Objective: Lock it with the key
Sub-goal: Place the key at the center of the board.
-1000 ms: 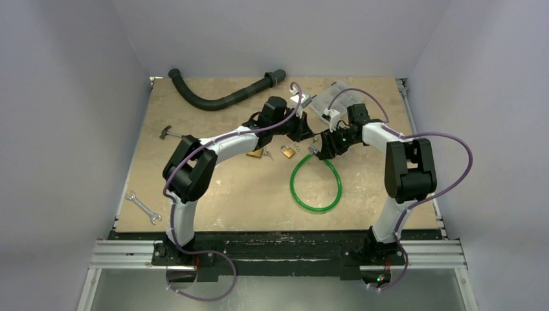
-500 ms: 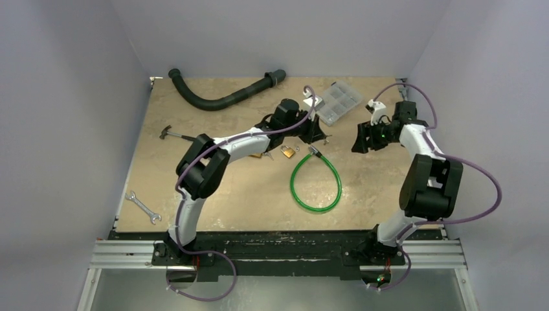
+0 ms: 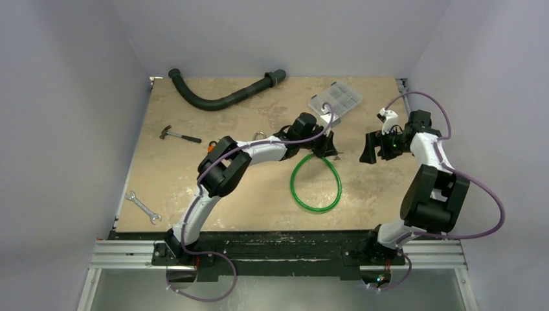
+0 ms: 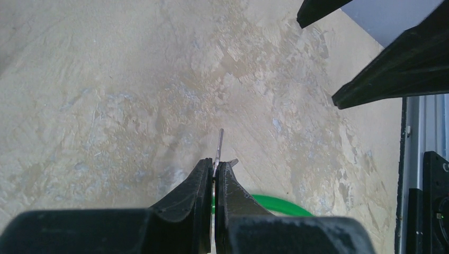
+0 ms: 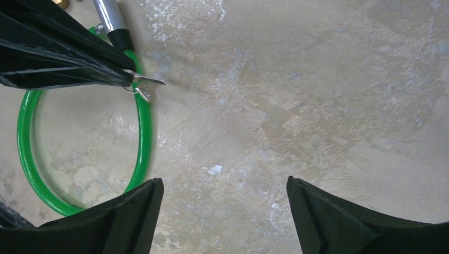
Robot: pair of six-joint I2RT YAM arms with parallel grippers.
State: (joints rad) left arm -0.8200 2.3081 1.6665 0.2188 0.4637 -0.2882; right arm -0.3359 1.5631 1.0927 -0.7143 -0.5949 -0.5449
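The key sat pinched edge-on in your left fingers, blade poking out ahead. It hung just above the bench, near the upper right of the green cable loop. I could not pick out the padlock; your left arm probably covered it. To do this step well, you needed to lower the key to the bench and open your left fingers to lay it down. Your right fingers stood wide open and empty, off to the right. Compared with a second before, your left arm had reached further right with the key, and your right arm had pulled back from the centre.
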